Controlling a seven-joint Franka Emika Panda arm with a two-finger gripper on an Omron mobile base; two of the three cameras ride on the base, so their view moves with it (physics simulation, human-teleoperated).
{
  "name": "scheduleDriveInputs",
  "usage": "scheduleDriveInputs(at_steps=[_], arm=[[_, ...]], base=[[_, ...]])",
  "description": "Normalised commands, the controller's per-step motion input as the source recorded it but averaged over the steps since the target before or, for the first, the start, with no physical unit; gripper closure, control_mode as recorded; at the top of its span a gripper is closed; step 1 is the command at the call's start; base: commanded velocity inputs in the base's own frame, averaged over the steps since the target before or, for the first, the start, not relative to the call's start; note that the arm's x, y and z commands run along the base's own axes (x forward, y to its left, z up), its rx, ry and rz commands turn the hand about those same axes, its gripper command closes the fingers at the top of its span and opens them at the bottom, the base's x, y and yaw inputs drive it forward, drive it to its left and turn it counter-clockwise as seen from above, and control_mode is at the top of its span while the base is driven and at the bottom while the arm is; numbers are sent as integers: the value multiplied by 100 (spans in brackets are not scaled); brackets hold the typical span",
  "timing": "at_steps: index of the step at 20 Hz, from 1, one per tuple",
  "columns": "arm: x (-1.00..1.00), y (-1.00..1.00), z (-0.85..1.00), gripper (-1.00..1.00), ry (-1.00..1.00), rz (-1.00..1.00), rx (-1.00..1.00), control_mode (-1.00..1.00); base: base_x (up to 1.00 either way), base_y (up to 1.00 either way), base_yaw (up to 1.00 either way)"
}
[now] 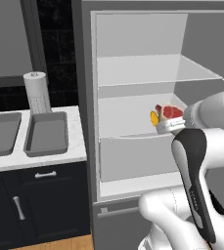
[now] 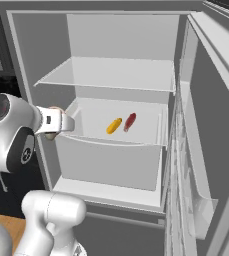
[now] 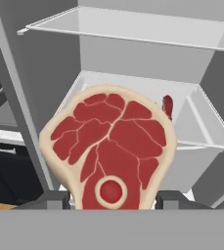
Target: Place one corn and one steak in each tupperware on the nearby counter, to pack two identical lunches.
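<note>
From the left base view, the white arm's gripper [image 1: 168,123] sits at the mouth of the open grey fridge [image 1: 133,97], with a red, tan-rimmed steak [image 1: 170,112] just above its wrist; a small yellow-orange corn cob [image 1: 154,118] shows beside it on the middle shelf. On the white marble-look counter [image 1: 45,158] to the left wait two shallow grey tupperware trays: the nearer one [image 1: 46,134] looks bare, while the farther one [image 1: 1,134] has a bit of yellow at its edge, probably a cob already packed. A white paper-towel roll [image 1: 36,92] stands behind them. From the right base view, the corn [image 2: 114,125] and a second red steak [image 2: 129,121] lie side by side on the middle shelf, well apart from the gripper [image 2: 61,122] near the fridge's left wall. In the hand view, the steak [image 3: 108,151] stands upright between the dark fingertips [image 3: 52,199], its face towards the camera, so the jaws look clamped on its lower edge; held clear of the shelf like this, it seems ready for carrying to a tray.
</note>
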Motion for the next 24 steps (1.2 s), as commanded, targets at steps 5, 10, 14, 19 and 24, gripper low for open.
scheduleDriveInputs(at_steps=[5, 10, 14, 19, 24], arm=[[0, 0, 0, 100, 0, 0, 0, 100], [0, 0, 0, 100, 0, 0, 0, 100], [0, 0, 0, 100, 0, 0, 0, 100], [0, 0, 0, 100, 0, 0, 0, 100], [0, 0, 0, 100, 0, 0, 0, 100]], base=[[-13, 1, 0], [-9, 17, 0], [-1, 40, 0], [0, 51, 0], [0, 56, -1]])
